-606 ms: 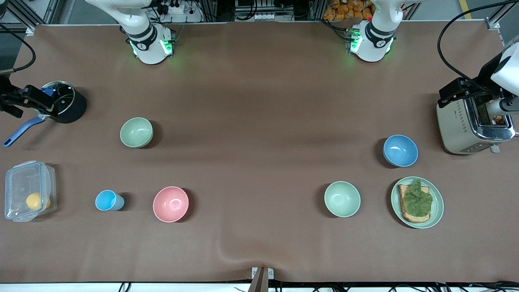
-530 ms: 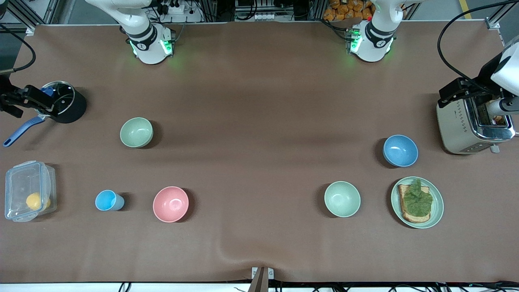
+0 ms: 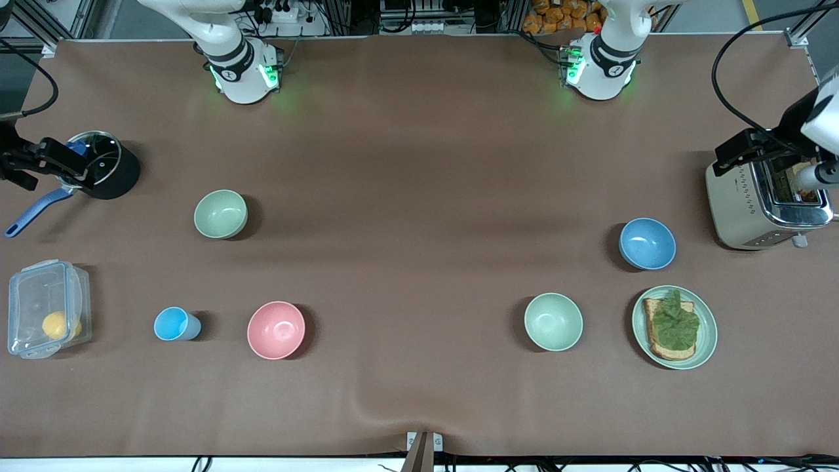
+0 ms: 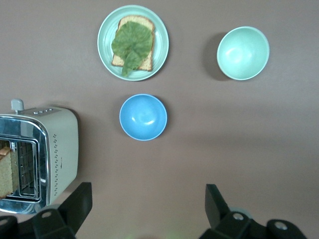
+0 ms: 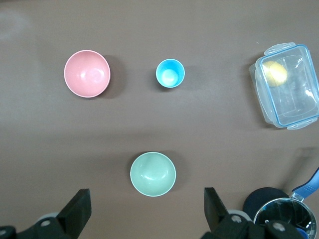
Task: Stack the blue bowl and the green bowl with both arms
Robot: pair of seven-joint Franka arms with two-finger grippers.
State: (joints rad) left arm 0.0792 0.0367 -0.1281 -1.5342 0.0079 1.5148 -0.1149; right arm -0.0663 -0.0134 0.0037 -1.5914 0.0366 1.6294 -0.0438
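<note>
The blue bowl (image 3: 647,244) stands upright near the toaster at the left arm's end; it also shows in the left wrist view (image 4: 143,117). The sage green bowl (image 3: 221,214) stands upright toward the right arm's end, seen too in the right wrist view (image 5: 152,174). My left gripper (image 4: 147,209) (image 3: 754,147) is open and empty, high up over the table beside the toaster. My right gripper (image 5: 144,209) is open and empty, high up over the table by the black pot (image 3: 46,160).
A paler mint bowl (image 3: 553,321) and a pale-green plate (image 3: 708,328) with toast and lettuce lie nearer the front camera than the blue bowl. A toaster (image 3: 741,203), pink bowl (image 3: 276,330), light-blue cup (image 3: 172,324), clear box (image 3: 39,308) and pot (image 3: 105,164) also stand here.
My left hand has shifted slightly toward the table's end over the toaster. The right arm and all bowls have not moved.
</note>
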